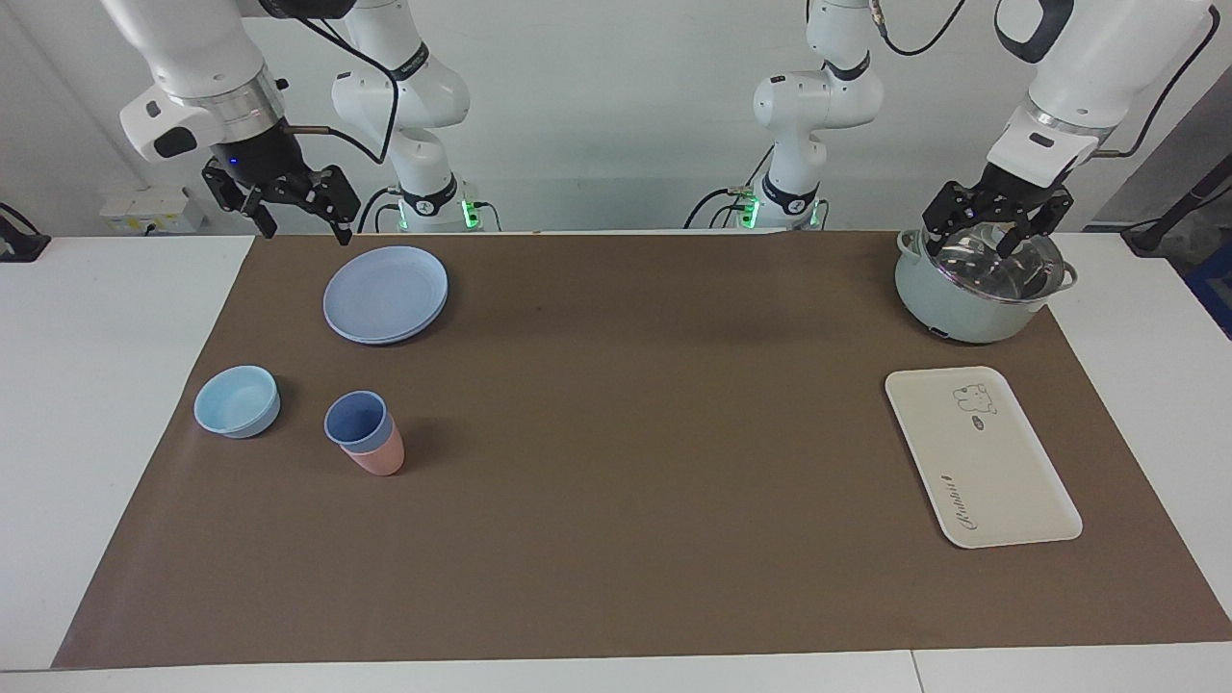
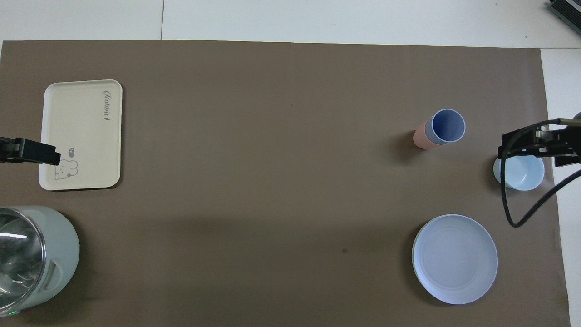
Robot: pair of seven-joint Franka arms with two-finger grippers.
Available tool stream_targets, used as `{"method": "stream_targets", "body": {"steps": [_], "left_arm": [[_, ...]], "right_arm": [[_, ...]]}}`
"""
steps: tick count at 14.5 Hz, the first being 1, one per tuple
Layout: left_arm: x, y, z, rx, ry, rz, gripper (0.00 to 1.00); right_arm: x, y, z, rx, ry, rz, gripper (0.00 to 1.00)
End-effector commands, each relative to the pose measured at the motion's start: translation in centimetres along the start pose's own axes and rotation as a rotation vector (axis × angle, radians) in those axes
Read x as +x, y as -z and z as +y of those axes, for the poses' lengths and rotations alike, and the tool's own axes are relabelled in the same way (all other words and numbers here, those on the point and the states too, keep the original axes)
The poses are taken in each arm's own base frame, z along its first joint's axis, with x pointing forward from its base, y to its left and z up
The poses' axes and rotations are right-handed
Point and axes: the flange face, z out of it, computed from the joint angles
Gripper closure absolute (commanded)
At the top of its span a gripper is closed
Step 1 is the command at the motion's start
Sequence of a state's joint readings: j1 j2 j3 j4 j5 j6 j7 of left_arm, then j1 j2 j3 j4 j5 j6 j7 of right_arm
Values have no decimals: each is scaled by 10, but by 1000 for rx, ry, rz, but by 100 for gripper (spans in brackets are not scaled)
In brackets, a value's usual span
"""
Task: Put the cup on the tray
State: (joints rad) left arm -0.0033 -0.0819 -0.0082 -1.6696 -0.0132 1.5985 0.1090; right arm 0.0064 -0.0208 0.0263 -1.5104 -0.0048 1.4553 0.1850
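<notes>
The periwinkle-blue cup (image 1: 356, 420) stands nested inside the salmon-pink cup (image 1: 381, 460) toward the right arm's end of the table; it also shows in the overhead view (image 2: 448, 126). The cream-white tray (image 1: 982, 457) with the rabbit drawing lies bare toward the left arm's end and shows in the overhead view (image 2: 81, 134) too. My right gripper (image 1: 300, 219) hangs open and empty in the air over the mat's edge near the light-blue bowl. My left gripper (image 1: 977, 236) hangs open and empty over the edge of the tray.
A round blue plate (image 1: 385, 294) lies nearer to the robots than the cups. A light-blue bowl (image 1: 237, 401) sits beside the cups toward the right arm's end. A pale green pot with a glass lid (image 1: 977, 289) stands nearer to the robots than the tray.
</notes>
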Motion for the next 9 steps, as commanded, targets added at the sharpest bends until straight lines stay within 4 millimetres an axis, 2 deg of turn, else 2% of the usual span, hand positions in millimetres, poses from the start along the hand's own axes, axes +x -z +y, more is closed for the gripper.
{"method": "stream_targets", "body": {"steps": [1, 7, 9], "left_arm": [[-11, 2, -2, -7, -8, -2, 0], [-11, 2, -2, -7, -8, -2, 0], [-11, 2, -2, -7, -8, -2, 0]], "right_arm": [[-4, 5, 6, 31, 13, 5, 0], [-7, 13, 11, 35, -8, 22, 0], [1, 11, 14, 36, -55, 37, 1]]}}
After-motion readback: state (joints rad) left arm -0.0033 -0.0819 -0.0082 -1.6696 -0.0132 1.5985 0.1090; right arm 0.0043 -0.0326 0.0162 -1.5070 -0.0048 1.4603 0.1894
